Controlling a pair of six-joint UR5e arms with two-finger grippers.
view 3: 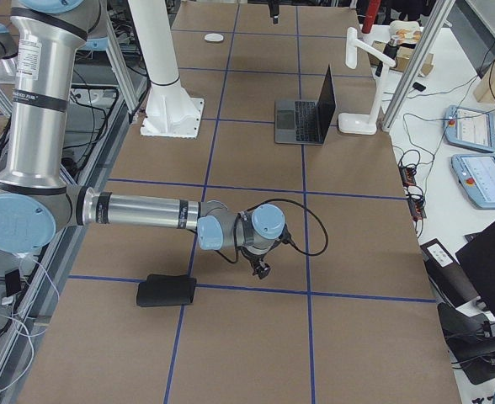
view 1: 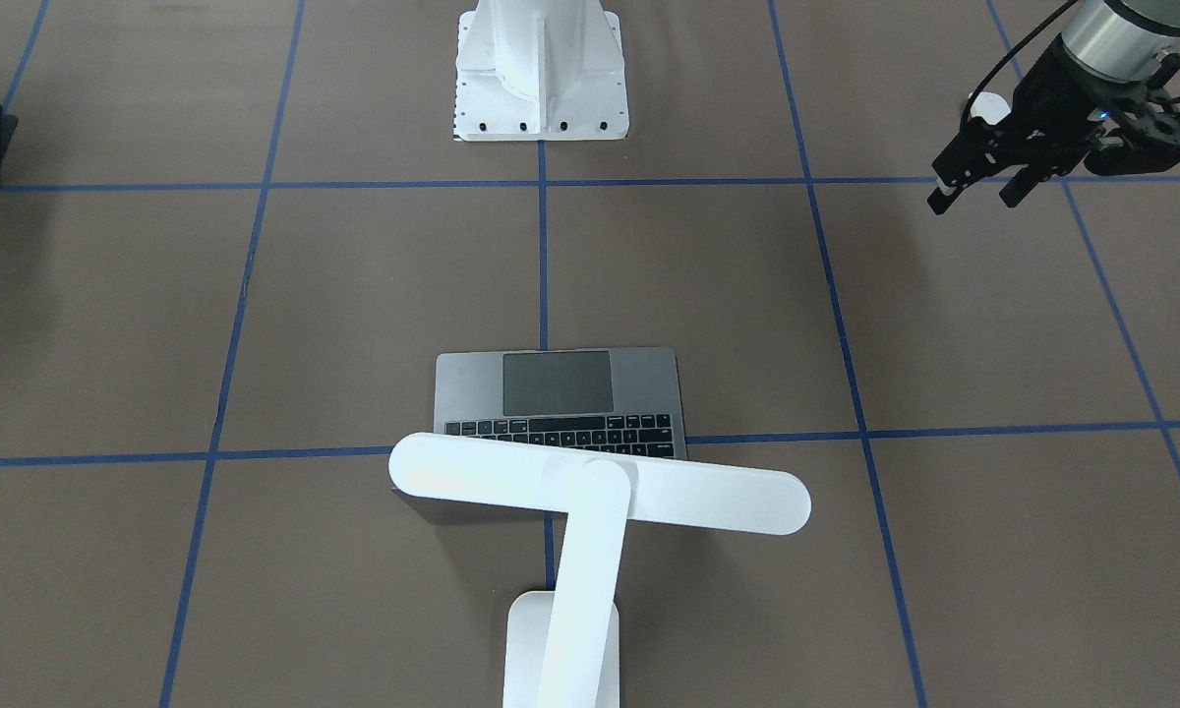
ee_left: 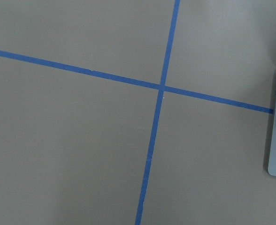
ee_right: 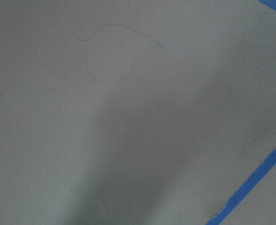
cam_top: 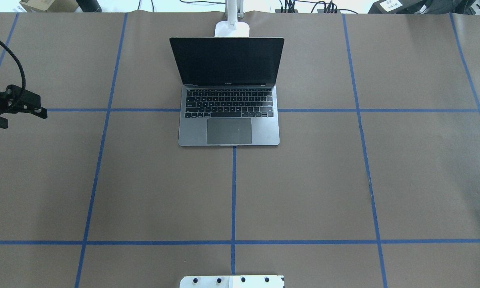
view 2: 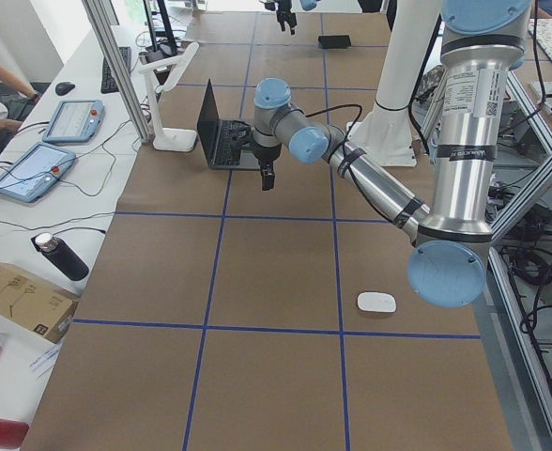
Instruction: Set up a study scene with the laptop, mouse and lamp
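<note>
The dark grey laptop (view 1: 560, 393) stands open at the table's middle, also in the overhead view (cam_top: 229, 116). The white lamp (view 1: 600, 487) stands behind the laptop's screen with its bar head over the screen; its base (cam_top: 232, 29) shows overhead. The white mouse (view 2: 376, 303) lies at the robot's left end, on the side near the robot, and peeks out behind my left gripper (view 1: 988, 103). My left gripper (view 1: 976, 197) hangs open and empty above the table, left of the laptop (cam_top: 22, 118). My right gripper (view 3: 263, 269) is low over the table's right end; it is open and empty.
The white ribbed pedestal (view 1: 541, 69) with its bolted plate stands at the robot side, centre. A black pad (view 3: 165, 290) lies near the right gripper. Blue tape lines (cam_top: 234, 192) grid the brown table. Tablets, a bottle and a box (view 2: 18, 296) sit on the operators' side.
</note>
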